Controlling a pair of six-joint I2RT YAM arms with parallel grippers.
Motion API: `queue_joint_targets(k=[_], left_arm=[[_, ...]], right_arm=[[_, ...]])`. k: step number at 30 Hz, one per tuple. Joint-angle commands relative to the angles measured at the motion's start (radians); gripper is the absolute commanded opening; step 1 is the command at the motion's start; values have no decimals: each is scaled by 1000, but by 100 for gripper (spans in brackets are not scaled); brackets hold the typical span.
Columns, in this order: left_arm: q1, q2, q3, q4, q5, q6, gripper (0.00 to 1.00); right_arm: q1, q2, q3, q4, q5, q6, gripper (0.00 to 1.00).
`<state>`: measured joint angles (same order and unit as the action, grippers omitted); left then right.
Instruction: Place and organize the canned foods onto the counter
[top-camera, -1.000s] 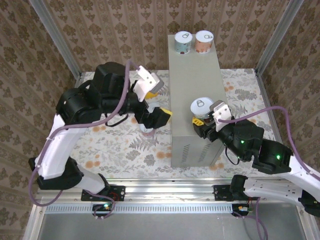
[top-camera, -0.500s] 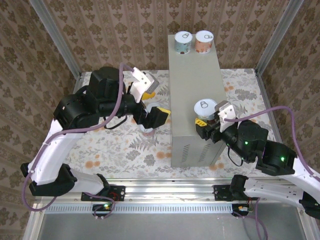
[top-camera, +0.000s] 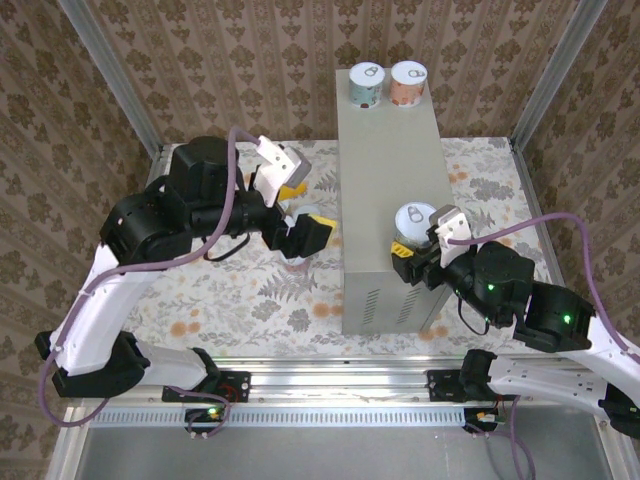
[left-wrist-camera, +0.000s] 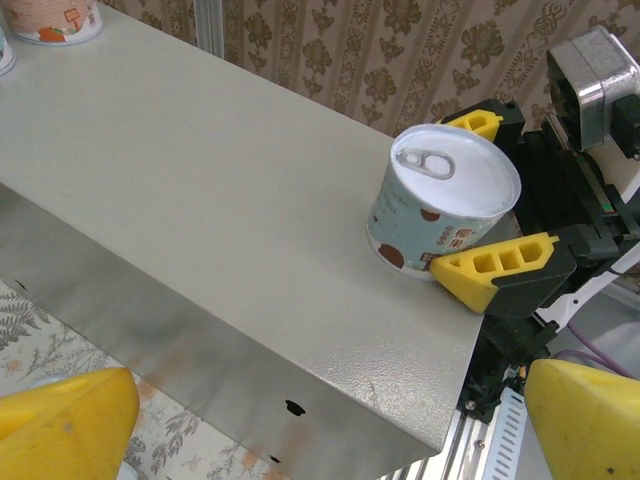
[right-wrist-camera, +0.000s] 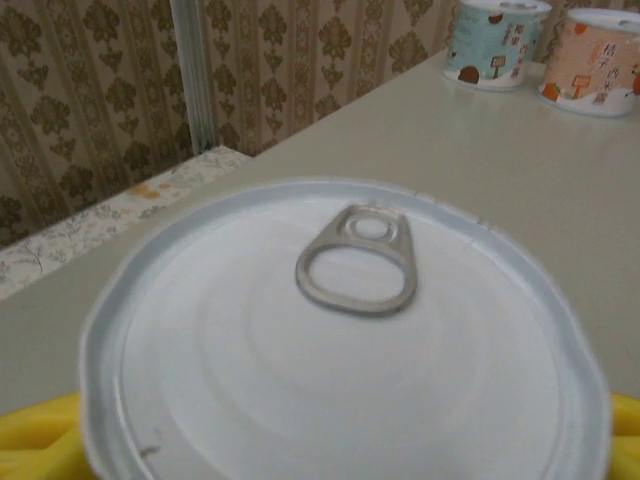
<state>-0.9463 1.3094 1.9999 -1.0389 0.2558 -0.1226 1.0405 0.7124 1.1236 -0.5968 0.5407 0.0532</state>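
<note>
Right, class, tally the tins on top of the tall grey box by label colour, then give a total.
Teal label: 2, the far teal tin and the near teal tin, which is between the fingers of the right gripper.
Pinkish label: 1, the pinkish tin.
Total: 3.

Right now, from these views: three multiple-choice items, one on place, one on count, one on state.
1. Where is the teal can that sits in the right tool? A) the counter's near end B) the floral floor C) inside a box
2. Cans on the counter? A) two B) three C) five
3. Right tool? A) open, away from cans B) opening around the teal can C) holding a spoon
Answers: 1 A, it stands near the front edge. 2 B, the two far cans plus the near one. 3 B, both fingers are at its sides.
</note>
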Motion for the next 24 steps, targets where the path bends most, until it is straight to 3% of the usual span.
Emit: queue_joint_targets(k=[1, 9, 18, 24], left_arm=[[9, -21, -16, 26, -3, -23, 100], [10, -30, -34, 32, 5, -22, 100], [11, -55, -80, 52, -15, -22, 100], [10, -59, -101, 41, -57, -17, 100]], right_arm=[[-4, -10, 11, -45, -11, 4, 86], [-4, -26, 22, -68, -8, 8, 89], [-9, 13, 58, -72, 38, 2, 80], [-94, 102, 126, -56, -7, -16, 78]])
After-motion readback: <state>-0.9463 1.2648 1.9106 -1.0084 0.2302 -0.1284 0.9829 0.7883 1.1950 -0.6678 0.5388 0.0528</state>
